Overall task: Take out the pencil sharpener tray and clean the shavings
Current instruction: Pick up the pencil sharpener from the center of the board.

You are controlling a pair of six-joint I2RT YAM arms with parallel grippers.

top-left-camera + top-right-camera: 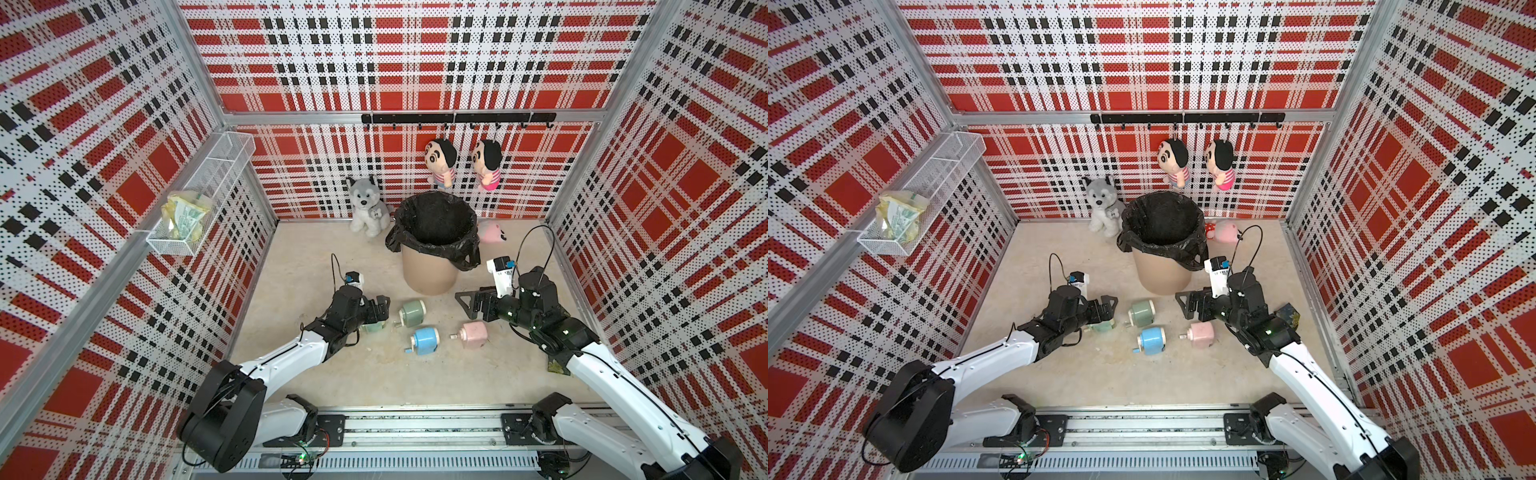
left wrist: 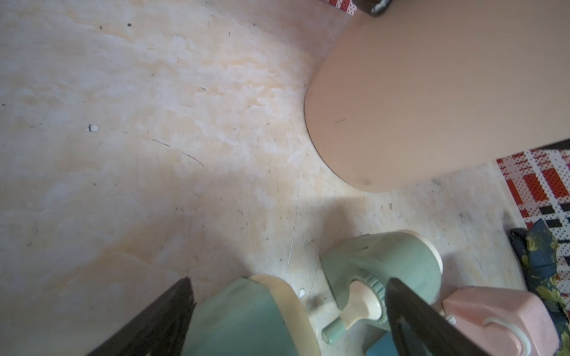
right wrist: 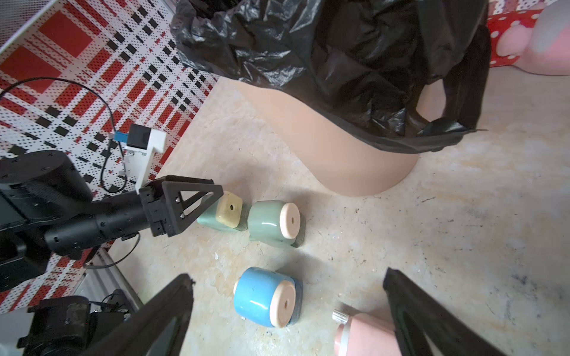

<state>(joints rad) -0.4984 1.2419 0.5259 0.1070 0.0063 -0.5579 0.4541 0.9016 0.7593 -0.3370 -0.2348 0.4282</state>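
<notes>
1. Plaid perforated panels [image 1: 415,62] in red, black and white enclose a mottled beige floor [image 1: 332,374], on which four crank pencil sharpeners sit in a loose group.
2. Task item: the mint sharpener [image 2: 246,311], with a cream-yellow end face, sits on the floor at the left end of the group, below my left claw [image 2: 288,282].
3. My left claw is spread to full width, above that sharpener and not yet around it. Neither finger is down beside it yet, so nothing is clamped.
4. The green sharpener [image 1: 411,312] sits just beside the mint one. The blue sharpener [image 1: 426,340] and the pink sharpener [image 1: 473,334] lie nearer my base.
5. My right claw [image 1: 467,299] is wide open and empty. It hovers between the pink sharpener and the waste bin [image 1: 428,274].
6. The waste bin is tan, stands upright behind the group, and carries a black liner [image 1: 469,249] folded over its rim.
7. Against the back wall: a husky plush [image 1: 368,205], a pink plush [image 1: 490,232], and two dolls [image 1: 440,160] hanging from a hook rail.
8. On the left wall: a wire basket [image 1: 174,245].
</notes>
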